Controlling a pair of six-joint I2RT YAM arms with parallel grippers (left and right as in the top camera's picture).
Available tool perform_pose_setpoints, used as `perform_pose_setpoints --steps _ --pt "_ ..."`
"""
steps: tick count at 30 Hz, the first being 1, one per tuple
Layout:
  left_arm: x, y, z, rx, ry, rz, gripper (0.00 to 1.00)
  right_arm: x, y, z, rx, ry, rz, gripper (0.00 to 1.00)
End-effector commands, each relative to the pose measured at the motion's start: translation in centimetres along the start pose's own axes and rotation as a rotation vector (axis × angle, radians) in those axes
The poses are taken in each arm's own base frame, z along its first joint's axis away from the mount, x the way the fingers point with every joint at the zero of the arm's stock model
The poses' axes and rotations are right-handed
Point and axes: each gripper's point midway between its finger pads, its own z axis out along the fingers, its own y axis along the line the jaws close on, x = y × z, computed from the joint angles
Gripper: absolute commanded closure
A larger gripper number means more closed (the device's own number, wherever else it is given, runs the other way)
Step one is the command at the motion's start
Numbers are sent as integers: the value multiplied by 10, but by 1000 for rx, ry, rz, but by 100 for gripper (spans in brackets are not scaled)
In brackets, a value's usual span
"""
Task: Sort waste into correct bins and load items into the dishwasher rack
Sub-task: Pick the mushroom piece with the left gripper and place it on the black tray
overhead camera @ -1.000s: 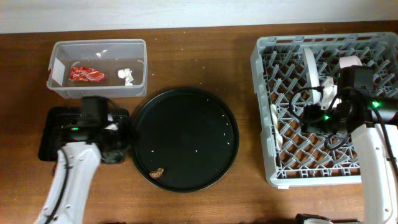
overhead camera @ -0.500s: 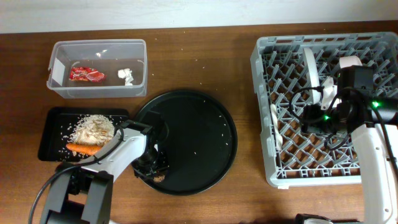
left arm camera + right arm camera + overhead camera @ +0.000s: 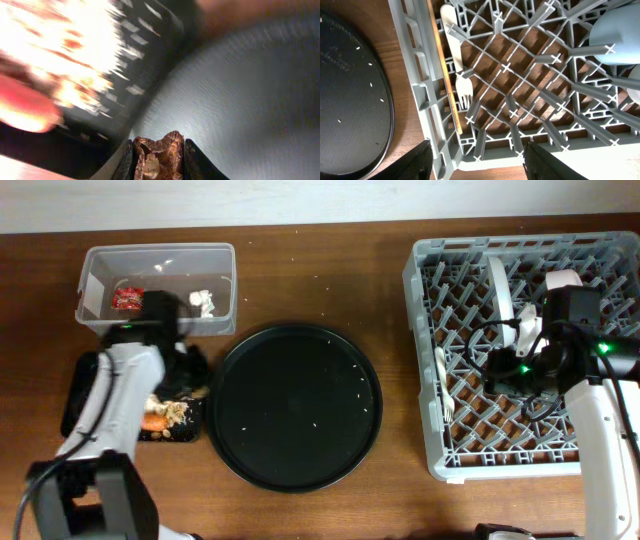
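Overhead: clear tub (image 3: 225,275) at top left holds the red wrapper (image 3: 127,297) and the white tissue (image 3: 203,302). The shallow black tray (image 3: 75,405) just below it is largely under the left arm. Carrot (image 3: 155,421) and beige scraps (image 3: 178,412) show at its near end. The round black tray (image 3: 295,405) carries scattered pale specks.

Left wrist, blurred: left gripper (image 3: 158,167) pinched on the small brown morsel (image 3: 159,150), above where the two trays meet.

Right wrist: right gripper (image 3: 476,150) spread wide, holding nothing, over the grey rack (image 3: 420,75). White fork (image 3: 457,65) lies along the rack's edge wall, light-blue cup (image 3: 615,40) further in. Pale plate (image 3: 498,285) stands on edge in the rack.
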Motion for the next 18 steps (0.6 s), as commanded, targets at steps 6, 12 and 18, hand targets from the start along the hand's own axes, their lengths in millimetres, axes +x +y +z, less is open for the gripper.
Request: perform_pose_setpoints --steps 6,12,18 --pt "-54 130 15 -177 -79 -324 78 0 -1 1 -1 1 12 38" --pt "-39 134 37 -209 22 -321 30 0 -1 1 -1 0 12 38" --pt "-56 116 -23 -145 -56 -307 21 0 -1 1 -1 0 12 38"
